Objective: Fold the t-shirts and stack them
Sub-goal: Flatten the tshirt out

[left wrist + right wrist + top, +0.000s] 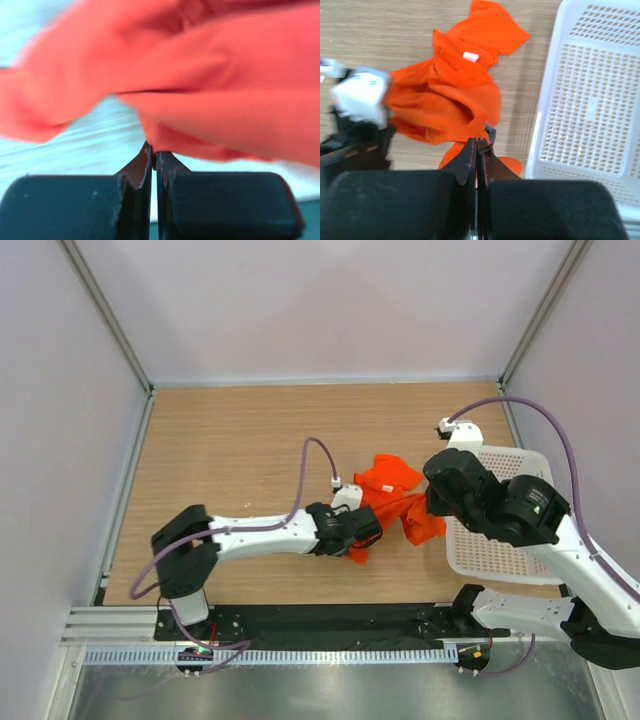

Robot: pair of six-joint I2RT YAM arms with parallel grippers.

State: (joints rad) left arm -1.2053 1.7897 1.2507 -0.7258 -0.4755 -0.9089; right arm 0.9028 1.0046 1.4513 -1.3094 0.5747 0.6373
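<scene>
One bright orange-red t-shirt lies crumpled on the wooden table between the two arms. My left gripper is at its near left edge, and in the left wrist view the jaws are shut with a fold of the shirt pinched at their tips. My right gripper is at the shirt's right side, next to the basket. Its jaws are shut on an edge of the t-shirt, and a flap hangs below them. A white label shows at the collar.
A white lattice basket stands on the table at the right, close beside the shirt and partly under the right arm; it also shows in the right wrist view. Grey walls ring the table. The left arm's wrist is left of the shirt.
</scene>
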